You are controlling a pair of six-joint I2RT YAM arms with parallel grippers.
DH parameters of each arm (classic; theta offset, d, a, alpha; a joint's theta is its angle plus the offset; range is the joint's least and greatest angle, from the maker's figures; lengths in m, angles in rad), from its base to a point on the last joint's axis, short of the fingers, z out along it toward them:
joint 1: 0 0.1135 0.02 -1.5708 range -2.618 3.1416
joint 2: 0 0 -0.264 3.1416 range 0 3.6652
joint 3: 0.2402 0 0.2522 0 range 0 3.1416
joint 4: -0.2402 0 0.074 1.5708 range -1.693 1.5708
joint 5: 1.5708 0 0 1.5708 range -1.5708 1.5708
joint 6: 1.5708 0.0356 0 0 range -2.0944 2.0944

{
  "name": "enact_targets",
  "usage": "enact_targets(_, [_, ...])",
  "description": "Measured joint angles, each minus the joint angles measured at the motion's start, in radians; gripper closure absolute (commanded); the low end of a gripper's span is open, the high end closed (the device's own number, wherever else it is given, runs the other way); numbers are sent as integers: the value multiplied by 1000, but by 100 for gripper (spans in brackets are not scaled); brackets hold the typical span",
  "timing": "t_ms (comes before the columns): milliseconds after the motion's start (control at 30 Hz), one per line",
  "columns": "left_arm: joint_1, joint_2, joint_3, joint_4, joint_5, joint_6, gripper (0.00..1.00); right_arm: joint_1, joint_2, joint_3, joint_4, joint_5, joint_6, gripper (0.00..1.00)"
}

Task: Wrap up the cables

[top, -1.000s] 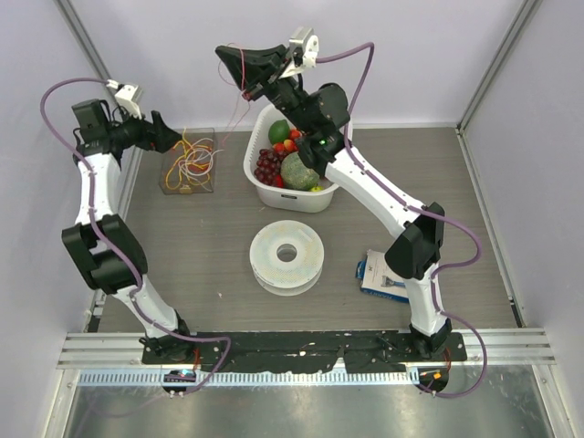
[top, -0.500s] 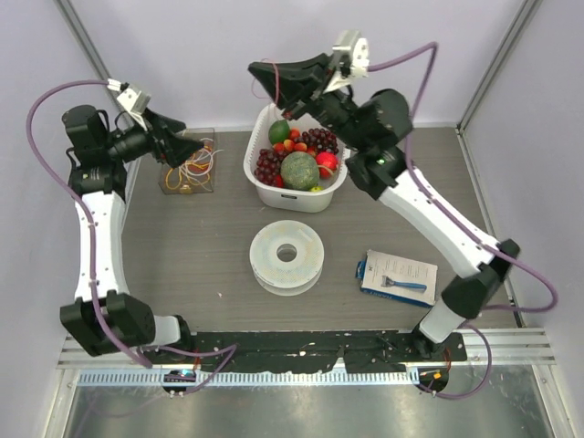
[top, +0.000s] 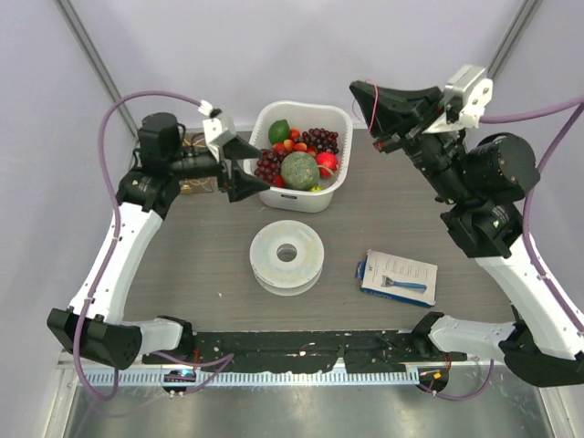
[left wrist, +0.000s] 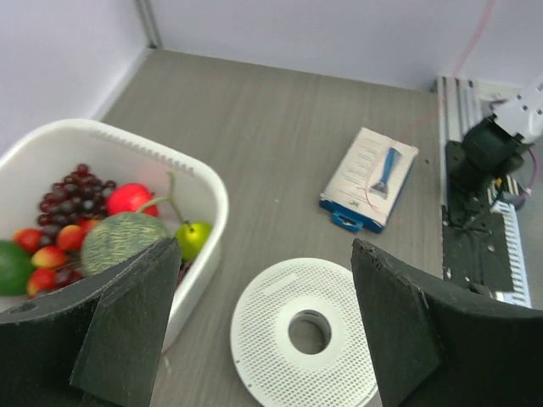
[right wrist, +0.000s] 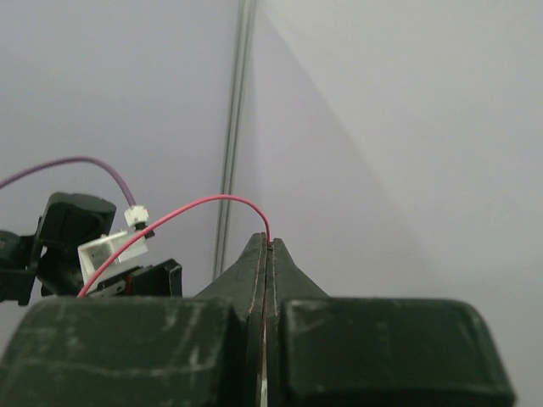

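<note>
My right gripper point(top: 359, 92) is raised high behind the table's back right and is shut on a thin red cable point(top: 372, 106). In the right wrist view the shut gripper point(right wrist: 268, 248) pinches this cable point(right wrist: 182, 209), which arcs away to the left. My left gripper point(top: 239, 170) is open and empty, just left of the fruit basket. In the left wrist view the open gripper point(left wrist: 265, 248) looks down on a white perforated spool point(left wrist: 254, 339). A faint thin red line point(left wrist: 462, 64) crosses that view. The rest of the cable tangle point(top: 189, 185) is mostly hidden behind the left arm.
A white basket point(top: 258, 125) of fruit stands at the back centre, also in the left wrist view point(left wrist: 210, 182). The white spool point(top: 269, 258) lies mid-table. A blue-and-white flat package point(top: 399, 276) lies at the right, also in the left wrist view point(left wrist: 361, 174).
My right arm has swung right and up from above the basket's left side, carrying the red cable. My left arm has swung right from the cable box to beside the basket.
</note>
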Motion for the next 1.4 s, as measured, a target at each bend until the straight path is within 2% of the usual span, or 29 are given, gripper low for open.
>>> enact_targets(167, [-163,3,-45,-36,-81,61,14,-2,-67,-179,-21,40,5,99])
enact_targets(300, [-281,-2,-163,8,-127,76,13,-16,-57,-307,-16,49,39,99])
enact_targets(400, [-323,-6,-250,61,-131,37,14,-38,-47,-385,-13,36,79,99])
enact_targets(533, [-325,-6,-304,129,-122,-45,17,-76,-47,-460,21,-18,150,100])
enact_targets(867, [-299,-101,-394,212,-78,-196,17,-90,-66,-496,113,-106,216,99])
enact_targets(1000, [-216,-105,-448,309,-71,-339,22,-98,-74,-508,139,-151,224,99])
enact_targets(1133, [-157,-49,-460,447,-14,-525,22,-102,-85,-528,154,-233,220,99])
enact_targets(1267, [-157,0,-476,574,49,-693,20,-103,-87,-536,161,-308,212,99])
enact_targets(1400, [-167,29,-481,634,86,-801,20,-103,-87,-541,164,-358,194,99])
